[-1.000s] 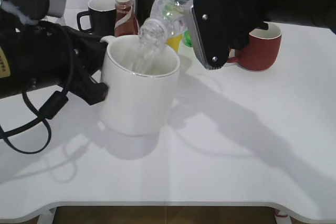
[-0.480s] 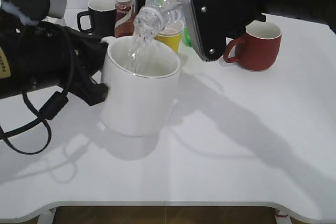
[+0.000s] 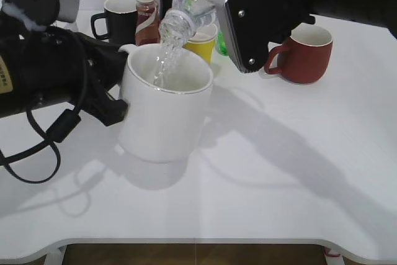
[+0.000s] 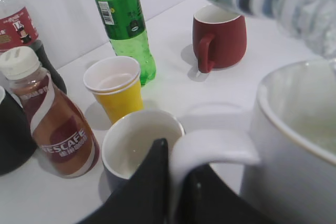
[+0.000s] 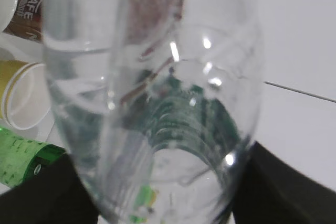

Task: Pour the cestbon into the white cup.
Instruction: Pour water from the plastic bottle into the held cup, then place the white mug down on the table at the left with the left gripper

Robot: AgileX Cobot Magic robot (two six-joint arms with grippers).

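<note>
You are pouring: your right gripper (image 3: 232,13) is clamped on the cestbon (image 3: 193,1), tilted mouth-down over the white cup (image 3: 164,107), and a stream is falling inside its rim. Your left gripper (image 4: 176,182) is pinching the cup's handle (image 4: 212,150), steadying it above the desk (image 3: 279,172). Hold the mouth centred over the opening, tip gradually, and avoid knocking the rim.

Two bulky black robot arms. The left hand (image 3: 108,91) has matte black housing, a grey metal block with a screw behind it, a yellow label, and looping black cable below. The right hand (image 3: 245,23) carries a grey plate with two screws.
</note>
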